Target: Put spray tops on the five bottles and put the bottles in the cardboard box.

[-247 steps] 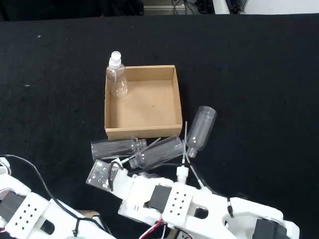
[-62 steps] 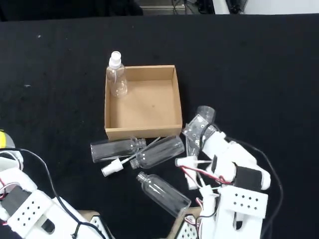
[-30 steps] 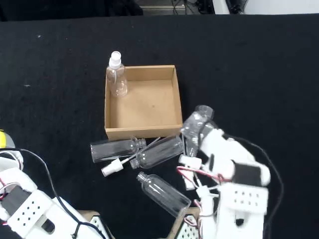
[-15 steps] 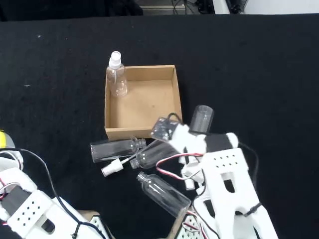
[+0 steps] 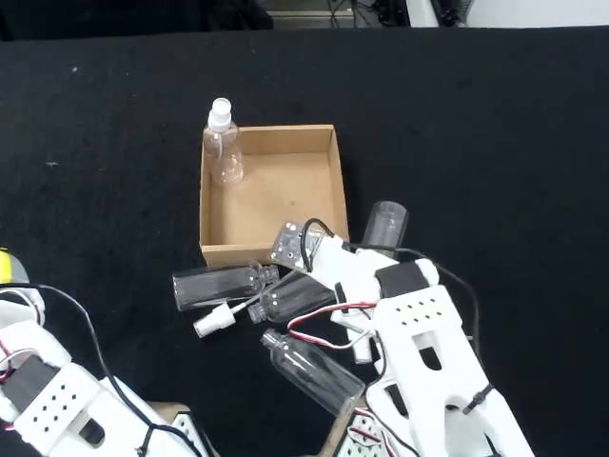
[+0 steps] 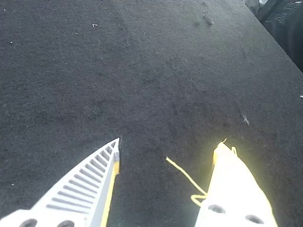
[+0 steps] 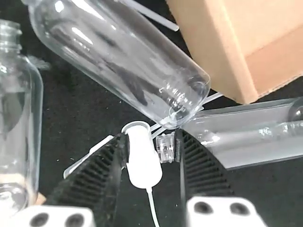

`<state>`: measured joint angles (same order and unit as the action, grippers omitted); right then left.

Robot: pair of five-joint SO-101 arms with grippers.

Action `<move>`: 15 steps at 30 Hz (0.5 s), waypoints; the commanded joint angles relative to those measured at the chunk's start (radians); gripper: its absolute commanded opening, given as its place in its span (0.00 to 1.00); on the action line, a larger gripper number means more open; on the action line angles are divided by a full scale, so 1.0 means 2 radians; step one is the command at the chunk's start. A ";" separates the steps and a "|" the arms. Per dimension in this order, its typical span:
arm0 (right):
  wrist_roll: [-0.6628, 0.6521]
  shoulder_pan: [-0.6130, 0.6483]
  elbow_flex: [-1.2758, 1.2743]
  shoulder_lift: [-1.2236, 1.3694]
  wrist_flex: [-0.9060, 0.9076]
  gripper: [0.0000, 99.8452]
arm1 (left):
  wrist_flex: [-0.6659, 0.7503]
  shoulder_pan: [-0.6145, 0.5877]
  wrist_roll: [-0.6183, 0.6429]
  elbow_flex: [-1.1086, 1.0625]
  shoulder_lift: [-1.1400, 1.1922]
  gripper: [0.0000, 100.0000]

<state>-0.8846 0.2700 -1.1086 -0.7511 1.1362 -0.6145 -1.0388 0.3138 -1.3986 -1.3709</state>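
In the right wrist view the right gripper [image 7: 151, 138] is shown part open over a small white plastic spray top [image 7: 142, 161], beside a clear plastic bottle [image 7: 118, 61] lying just near of the brown cardboard box [image 7: 246, 42]. In the high view that gripper is covered by the white arm [image 5: 423, 328], and a capped clear bottle [image 5: 223, 148] is seen standing in the box's far left corner. The left gripper [image 6: 170, 142] is spread wide over the black cloth table cover [image 6: 142, 71].

A capped bottle [image 5: 224, 150] stands in the box's [image 5: 249, 254] far left corner; three bottles [image 5: 214, 284] lie before the box, a fifth bottle [image 5: 385, 227] to its right.
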 commanded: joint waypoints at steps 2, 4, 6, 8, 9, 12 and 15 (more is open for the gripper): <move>-0.024 0.006 -0.008 0.003 -0.012 0.15 | 0.002 0.004 -0.005 0.007 0.000 0.23; -0.036 0.006 -0.011 0.003 -0.008 0.20 | 0.002 0.004 -0.005 0.007 0.000 0.23; -0.039 0.006 -0.018 0.003 -0.010 0.25 | 0.002 0.004 -0.005 0.007 0.000 0.23; -0.040 0.008 -0.021 0.003 -0.014 0.24 | 0.002 0.004 -0.005 0.007 0.000 0.23; -0.041 0.008 -0.023 0.003 -0.018 0.23 | 0.003 0.004 -0.005 0.007 0.000 0.23; -0.041 0.008 -0.039 0.003 -0.035 0.20 | 0.003 0.004 -0.005 0.007 0.000 0.23; -0.041 0.007 -0.059 0.003 -0.052 0.20 | 0.003 0.004 -0.005 0.007 0.000 0.23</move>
<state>-0.9551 0.2731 -1.2129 -0.7511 1.0717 -0.6145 -1.0388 0.3138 -1.3986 -1.3709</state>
